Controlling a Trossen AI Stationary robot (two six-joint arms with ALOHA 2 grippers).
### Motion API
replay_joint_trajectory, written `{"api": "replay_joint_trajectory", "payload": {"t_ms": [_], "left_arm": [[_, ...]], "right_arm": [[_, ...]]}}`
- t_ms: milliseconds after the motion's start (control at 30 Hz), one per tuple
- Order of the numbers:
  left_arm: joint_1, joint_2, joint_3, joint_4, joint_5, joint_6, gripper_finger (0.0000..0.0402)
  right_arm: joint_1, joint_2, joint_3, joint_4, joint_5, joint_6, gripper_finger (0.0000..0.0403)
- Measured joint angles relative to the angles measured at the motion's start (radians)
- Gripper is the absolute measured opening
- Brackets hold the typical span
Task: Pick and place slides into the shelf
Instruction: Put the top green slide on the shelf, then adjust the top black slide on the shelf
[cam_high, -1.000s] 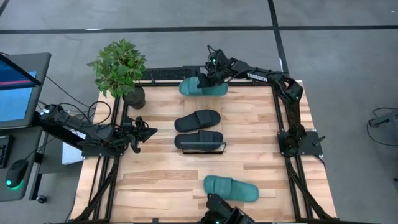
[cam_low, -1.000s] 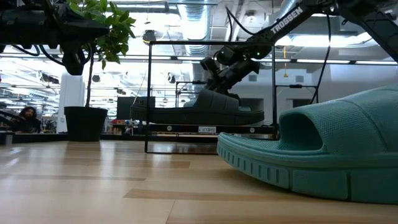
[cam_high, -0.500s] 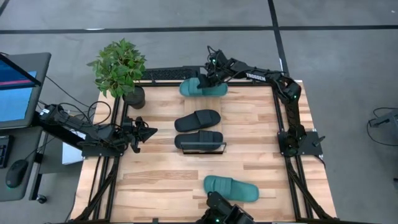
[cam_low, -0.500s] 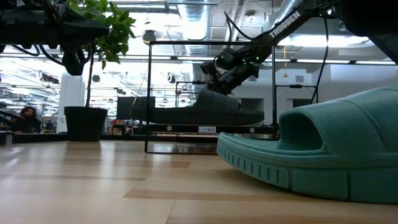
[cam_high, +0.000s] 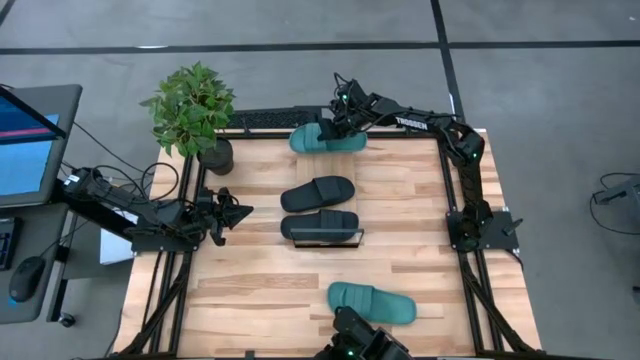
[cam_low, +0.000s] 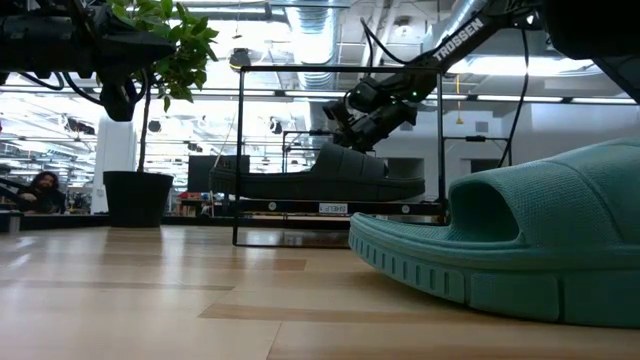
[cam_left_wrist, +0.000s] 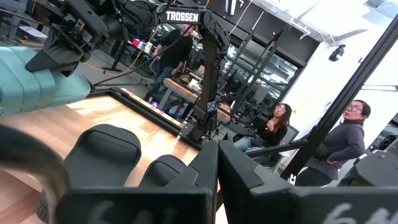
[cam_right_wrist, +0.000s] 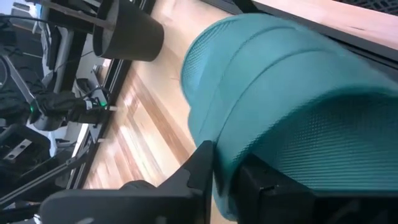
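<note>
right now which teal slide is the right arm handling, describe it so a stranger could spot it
Start at the potted plant at the table's far left corner and look along that far edge. The teal slide lies there with the right gripper at its strap. Unlike the other teal slide at the near edge, it has an arm on it; the black slides sit mid-table.

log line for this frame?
right pincer: gripping teal slide at far-edge shelf | left pincer: shut, idle at left edge
</note>
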Motion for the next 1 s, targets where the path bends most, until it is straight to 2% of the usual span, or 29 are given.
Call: {"api": "replay_joint_trajectory", "payload": {"t_ms": [467,833,1000], "left_arm": [[0.000,0.000,0.000,-0.006,0.000,0.000,0.0000],[0.000,0.000,0.000,-0.014,0.000,0.000,0.0000],[0.000,0.000,0.000,-0.014,0.000,0.000,0.0000]], "right_arm": [[0.000,0.000,0.000,0.000,0.033,-0.004,0.0088],[0.000,-0.002,0.000,-0.020,0.032,-0.004,0.0163],[-0.003,-0.002,0.000,-0.038,0.028,-0.004,0.0180]]}}
